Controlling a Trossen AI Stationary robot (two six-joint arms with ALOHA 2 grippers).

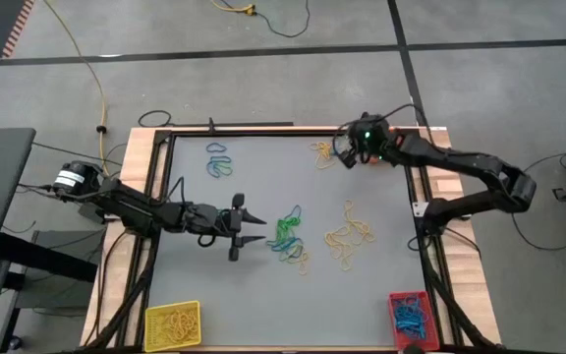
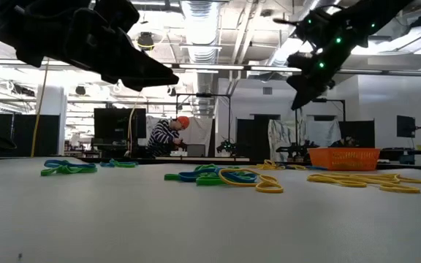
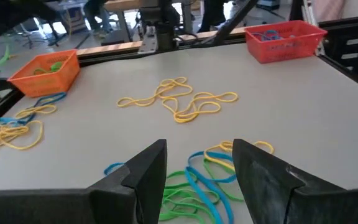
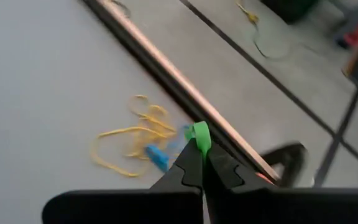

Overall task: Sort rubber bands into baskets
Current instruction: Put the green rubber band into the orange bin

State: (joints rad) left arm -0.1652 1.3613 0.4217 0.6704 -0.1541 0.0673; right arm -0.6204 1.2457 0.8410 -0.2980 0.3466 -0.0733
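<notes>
The right gripper [image 4: 202,163] is clamped on a green rubber band [image 4: 199,135] above the table's far right corner, with the orange basket [image 3: 44,70] beside it, so the drop is close. The left gripper [image 1: 247,227] hangs part open, facing the mixed green-and-blue pile [image 1: 288,236] just beyond its tips, nearer that arm

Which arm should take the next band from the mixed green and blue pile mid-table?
Left. Its open tool hovers beside the green and blue pile. The right tool is shut on a green rubber band near the far edge, above the orange basket.
</notes>
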